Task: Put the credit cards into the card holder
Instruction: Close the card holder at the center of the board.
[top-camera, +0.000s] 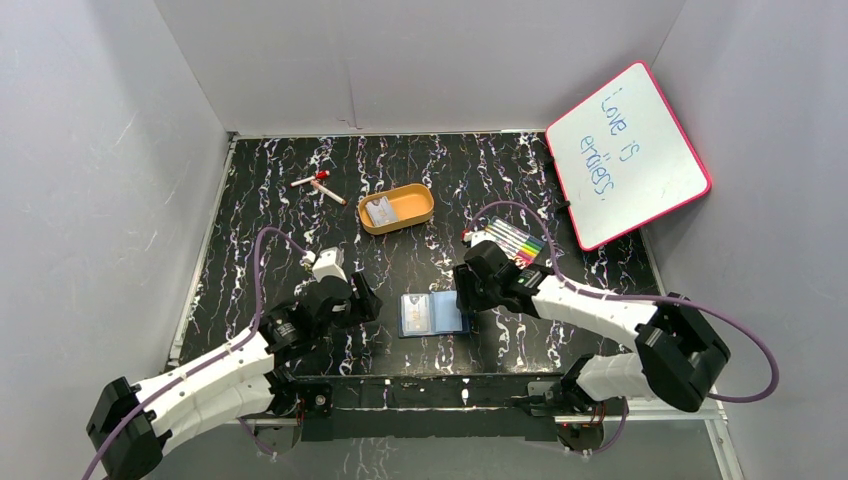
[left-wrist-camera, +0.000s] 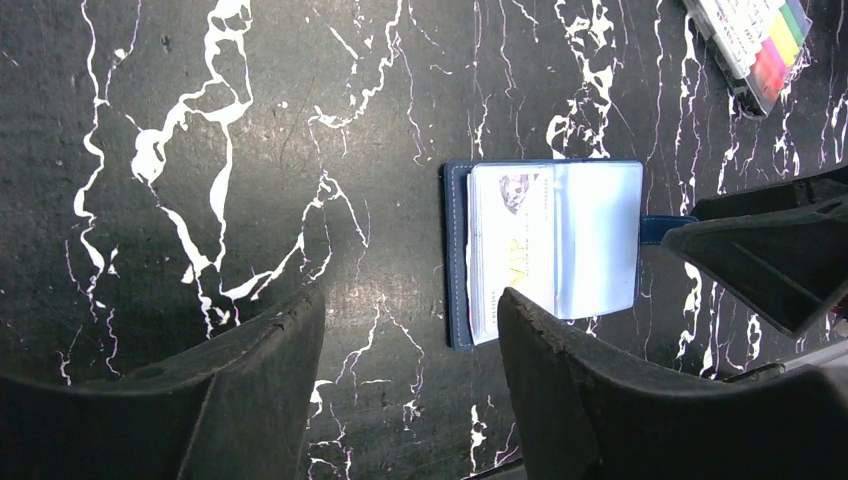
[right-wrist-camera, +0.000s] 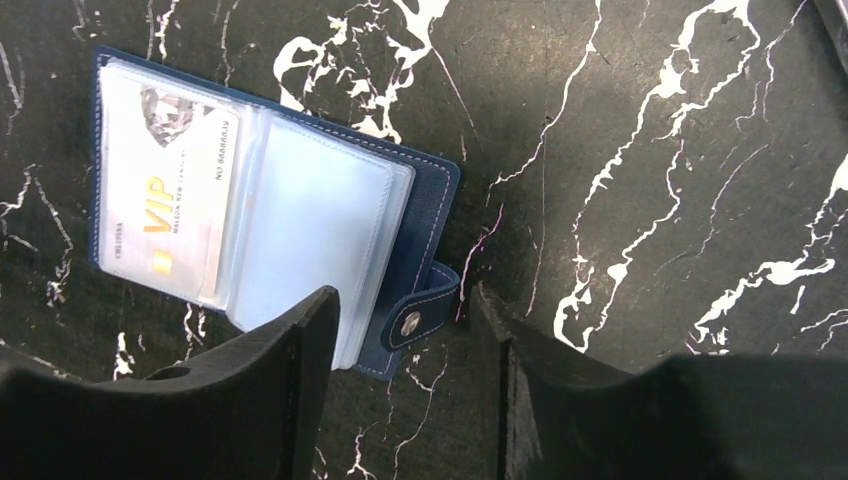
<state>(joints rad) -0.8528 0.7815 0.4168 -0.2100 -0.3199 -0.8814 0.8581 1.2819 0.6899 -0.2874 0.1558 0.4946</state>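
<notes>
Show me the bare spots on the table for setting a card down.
Free: the left strip beside the pens; the back stretch between orange tray and whiteboard; between orange tray and card holder. Crowded: card holder, with left claw, right claw and marker pack close.

At your two o'clock the whiteboard (top-camera: 628, 155) reads "Love is", then something like "endless." You can read gold "VIP" on the credit card (right-wrist-camera: 170, 205) in the card holder (right-wrist-camera: 425, 215); smaller print blurs.

Light is being cast softly and evenly from above; faint glare is being thrown off the marbled table (left-wrist-camera: 340, 290) and the wallet (right-wrist-camera: 300, 210), whose print is being shown sharply.
</notes>
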